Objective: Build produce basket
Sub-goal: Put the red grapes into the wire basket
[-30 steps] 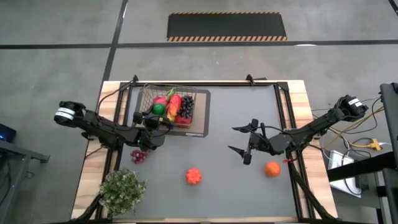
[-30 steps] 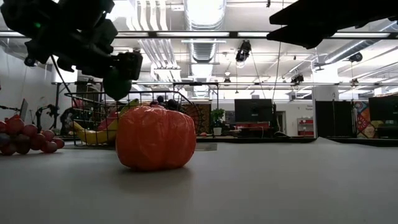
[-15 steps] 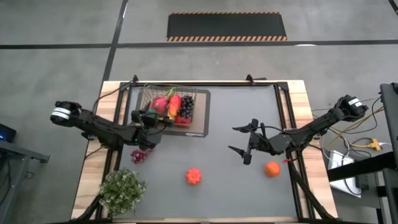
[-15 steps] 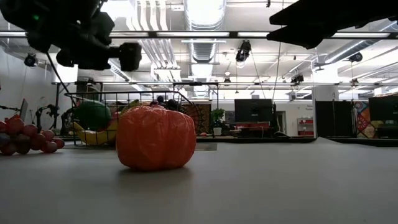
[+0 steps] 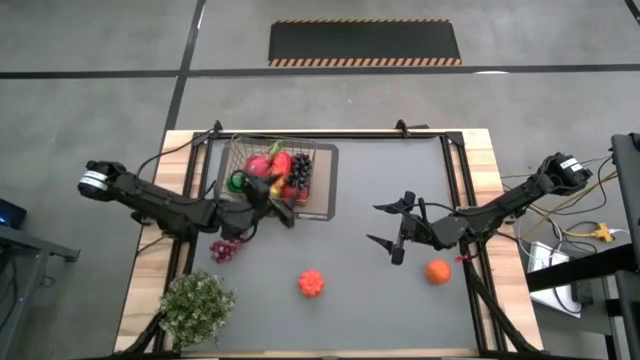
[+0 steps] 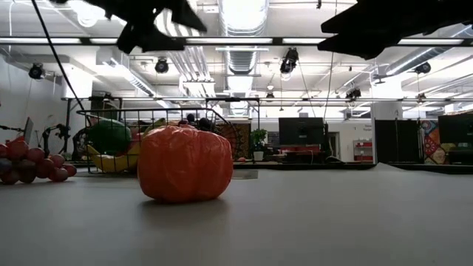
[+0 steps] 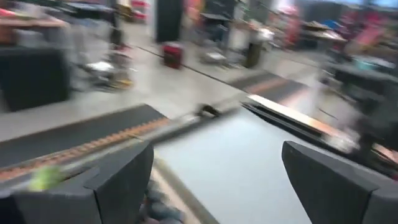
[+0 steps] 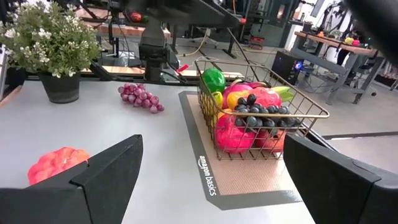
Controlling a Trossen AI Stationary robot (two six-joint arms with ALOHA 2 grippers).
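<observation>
High view: the basket [image 5: 268,176] is seen at about eleven o'clock on the table [image 5: 380,300], resting on a dark mat [image 5: 322,190] and filled with produce [image 5: 270,170], among it a green pepper [image 5: 239,181]. The left gripper [image 5: 283,212] is held just at the basket's near edge with its fingers spread and nothing between them. The right gripper [image 5: 388,230] is parked at about three o'clock, likewise spread and empty, while purple grapes [image 5: 224,249], a red-orange fruit [image 5: 311,283] and an orange [image 5: 437,271] are left lying on the table, with a potted plant [image 5: 195,305] at seven o'clock.
</observation>
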